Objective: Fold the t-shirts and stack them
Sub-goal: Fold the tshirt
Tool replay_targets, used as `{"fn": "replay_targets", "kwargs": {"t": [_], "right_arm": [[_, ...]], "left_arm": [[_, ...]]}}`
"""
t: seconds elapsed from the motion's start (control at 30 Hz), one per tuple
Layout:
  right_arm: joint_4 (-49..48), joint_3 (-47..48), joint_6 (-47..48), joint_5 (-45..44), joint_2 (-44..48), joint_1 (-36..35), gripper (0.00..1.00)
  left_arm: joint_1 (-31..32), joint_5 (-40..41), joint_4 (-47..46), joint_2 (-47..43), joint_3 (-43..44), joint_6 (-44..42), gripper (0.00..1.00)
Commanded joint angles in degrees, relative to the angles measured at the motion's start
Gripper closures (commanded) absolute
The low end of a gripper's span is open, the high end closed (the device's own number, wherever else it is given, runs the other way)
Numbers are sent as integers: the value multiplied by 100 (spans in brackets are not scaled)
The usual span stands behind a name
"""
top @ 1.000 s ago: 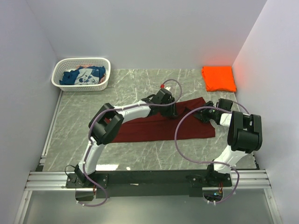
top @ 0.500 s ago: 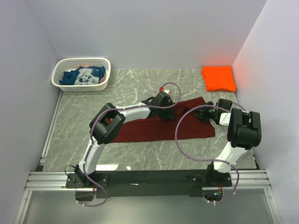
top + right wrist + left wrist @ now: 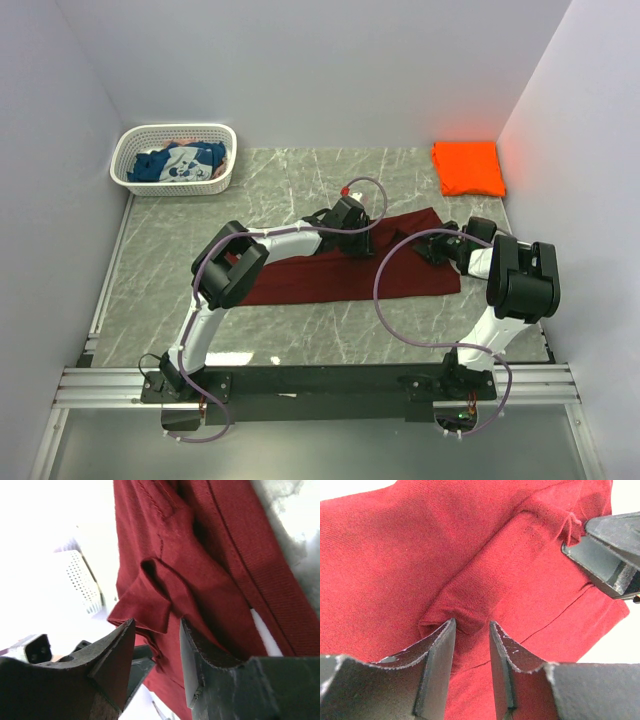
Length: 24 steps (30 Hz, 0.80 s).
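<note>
At mid-table, the maroon t-shirt (image 3: 340,275) lies in a long band, apparently partway through folding. The left gripper (image 3: 471,626) straddles a raised ridge of its cloth. The right gripper (image 3: 157,625) straddles a flap at the right end, but its grip cannot be confirmed. The next move likely requires both to close on the cloth.

maroon t-shirt (image 3: 330,280) of soft matt knit cloth with stitched hems, orange t-shirt (image 3: 468,168) matt cloth, blue t-shirt (image 3: 160,165) cloth with white print, white plastic lattice basket (image 3: 175,130), smooth grey marble-look desk (image 3: 270,190) with faint sheen, left pincer (image 3: 471,625) and right pincer (image 3: 156,624) matt black with scuffed pale edges, brushed metal rail (image 3: 110,385) along the bottom
</note>
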<state>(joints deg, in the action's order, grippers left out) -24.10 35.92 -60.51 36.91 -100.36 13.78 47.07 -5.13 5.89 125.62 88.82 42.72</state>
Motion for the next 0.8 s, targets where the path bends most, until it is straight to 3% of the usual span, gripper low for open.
{"fn": "replay_targets", "kwargs": {"t": [0.0, 0.47, 0.77], "right_arm": [[-464, -59, -329, -78, 131, 28, 52], [-966, -200, -866, -219, -265, -24, 53], [-1027, -121, -892, -254, -441, -42, 64]], "left_arm": [[4, 73, 9, 24, -119, -44, 60], [4, 82, -44, 6, -251, -36, 60], [4, 64, -62, 32, -303, -36, 60]]}}
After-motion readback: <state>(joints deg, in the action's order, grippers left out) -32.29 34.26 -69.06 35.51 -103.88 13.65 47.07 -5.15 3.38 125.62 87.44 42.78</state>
